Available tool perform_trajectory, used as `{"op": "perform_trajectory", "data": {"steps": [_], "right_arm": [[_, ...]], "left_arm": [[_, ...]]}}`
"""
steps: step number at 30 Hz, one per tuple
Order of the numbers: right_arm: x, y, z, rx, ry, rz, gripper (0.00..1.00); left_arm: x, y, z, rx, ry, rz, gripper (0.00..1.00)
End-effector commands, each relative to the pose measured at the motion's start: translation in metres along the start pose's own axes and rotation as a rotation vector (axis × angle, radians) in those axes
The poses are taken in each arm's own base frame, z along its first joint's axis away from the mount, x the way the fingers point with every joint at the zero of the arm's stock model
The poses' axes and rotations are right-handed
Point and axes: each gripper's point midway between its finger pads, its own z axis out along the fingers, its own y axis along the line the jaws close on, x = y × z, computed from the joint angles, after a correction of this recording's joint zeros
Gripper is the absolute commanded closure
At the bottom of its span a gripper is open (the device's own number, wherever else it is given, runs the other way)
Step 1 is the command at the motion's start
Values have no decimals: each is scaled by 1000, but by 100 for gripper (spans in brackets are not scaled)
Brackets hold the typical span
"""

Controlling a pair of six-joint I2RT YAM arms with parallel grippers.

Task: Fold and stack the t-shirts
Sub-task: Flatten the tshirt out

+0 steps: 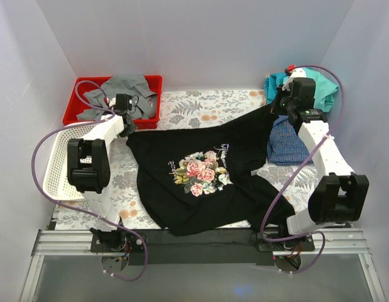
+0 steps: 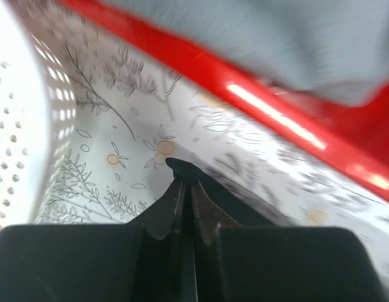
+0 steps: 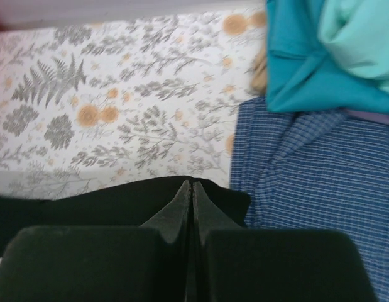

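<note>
The black t-shirt [image 1: 207, 182] with the pink-rose print lies spread across the middle of the table. My left gripper [image 1: 127, 126] is shut on its far left corner [image 2: 181, 168], next to the red bin. My right gripper [image 1: 279, 112] is shut on its far right corner [image 3: 119, 201], held up above the table. The blue-checked shirt [image 1: 285, 143] lies under the right arm, and shows in the right wrist view [image 3: 320, 176]. The teal shirt [image 1: 276, 83] and mint-green shirt [image 1: 323, 85] are piled at the back right, both in the right wrist view too, teal [image 3: 307, 69] and mint [image 3: 364, 34].
A red bin [image 1: 84, 94] holding grey cloth [image 1: 128, 91] stands at the back left; its rim [image 2: 276, 107] is close to my left gripper. A white mesh basket [image 1: 53, 167] sits at the left edge. Walls close in on three sides.
</note>
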Motion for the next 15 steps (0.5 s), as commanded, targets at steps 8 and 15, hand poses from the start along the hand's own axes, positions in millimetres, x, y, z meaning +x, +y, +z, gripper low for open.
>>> {"op": "perform_trajectory", "data": {"steps": [8,15], "right_arm": [[-80,-46,-100,307,-311,-34,99],[-97,-29,-172,275,-438,-24,99]], "left_arm": [[-122,3,-144,144,-360,-90,100],[-138,14,-222,269,-485,-76,100]]}}
